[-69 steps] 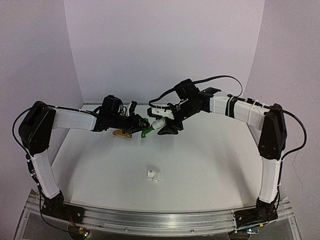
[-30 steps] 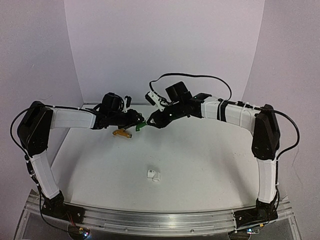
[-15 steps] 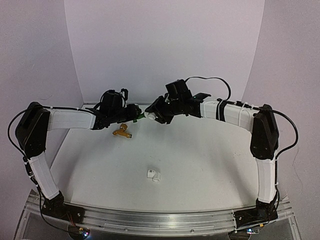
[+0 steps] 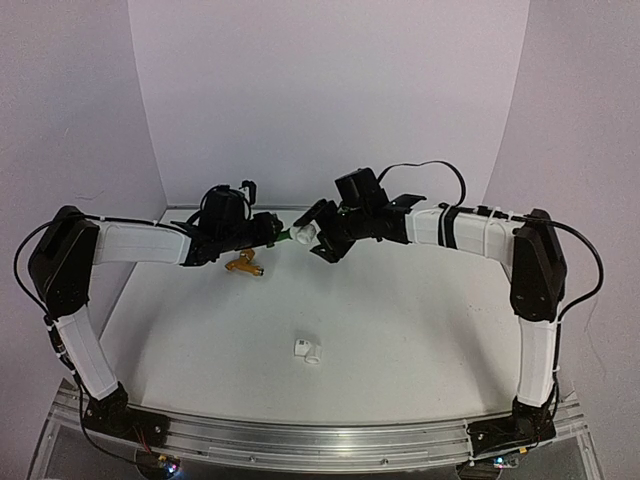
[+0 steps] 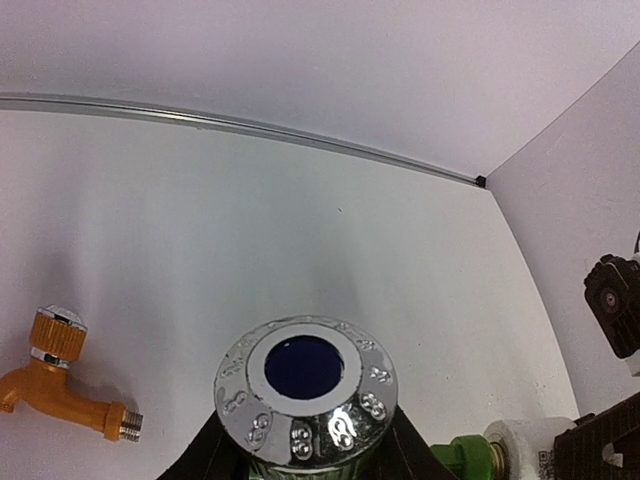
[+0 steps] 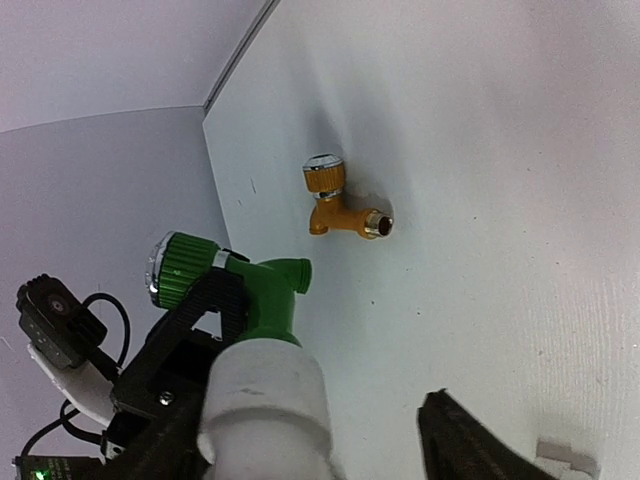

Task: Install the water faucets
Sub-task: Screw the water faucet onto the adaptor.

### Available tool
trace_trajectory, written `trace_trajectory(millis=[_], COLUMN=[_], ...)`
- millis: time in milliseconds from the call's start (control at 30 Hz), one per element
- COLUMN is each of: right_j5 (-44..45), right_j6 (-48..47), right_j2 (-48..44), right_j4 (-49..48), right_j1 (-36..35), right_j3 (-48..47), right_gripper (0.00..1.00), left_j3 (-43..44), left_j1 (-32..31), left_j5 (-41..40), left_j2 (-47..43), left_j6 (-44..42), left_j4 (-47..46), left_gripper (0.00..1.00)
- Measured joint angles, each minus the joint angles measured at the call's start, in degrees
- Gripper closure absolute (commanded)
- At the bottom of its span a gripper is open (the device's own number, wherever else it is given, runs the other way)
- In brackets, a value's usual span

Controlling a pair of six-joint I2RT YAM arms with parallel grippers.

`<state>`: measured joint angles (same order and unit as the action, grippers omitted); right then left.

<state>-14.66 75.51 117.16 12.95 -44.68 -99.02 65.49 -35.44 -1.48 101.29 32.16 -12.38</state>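
My left gripper (image 4: 264, 232) is shut on the green water faucet (image 4: 283, 237), held above the table at the back. In the left wrist view its chrome knob (image 5: 305, 385) fills the space between my fingers. A white pipe fitting (image 4: 303, 233) sits on the faucet's threaded end (image 5: 468, 458). My right gripper (image 4: 322, 238) is open around that fitting (image 6: 265, 400), and its right finger (image 6: 470, 445) stands well clear of it. The orange-yellow water faucet (image 4: 243, 265) lies on the table below the left gripper, also seen from the right wrist (image 6: 335, 205).
A second white fitting (image 4: 308, 350) lies loose near the table's middle, toward the front. The back wall and the table's metal back edge (image 5: 250, 127) are close behind both grippers. Both arms reach inward and meet at the back centre.
My right gripper has opened and let go of the white fitting, which stays on the green faucet's end. The left gripper keeps its hold and has barely moved.
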Motion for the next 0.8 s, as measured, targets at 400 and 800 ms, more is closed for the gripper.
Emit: trace_trajectory(millis=[400, 800], right_j5=[0.69, -4.93], right_j6=[-23.3, -89.55], right_j2=[-13.69, -20.88], right_j4=[0.79, 4.6], right_j1=[2.3, 3.18], right_j3=[10.68, 15.42], right_gripper=[0.02, 0.02], left_j3=[0.11, 8.59], left_j1=[4.03, 5.63], left_j5=[7.95, 29.12], left_j2=[-0.19, 2.22], left_j6=[1.22, 1.73], left_j4=[3.96, 16.04], left_gripper=[1.0, 1.0])
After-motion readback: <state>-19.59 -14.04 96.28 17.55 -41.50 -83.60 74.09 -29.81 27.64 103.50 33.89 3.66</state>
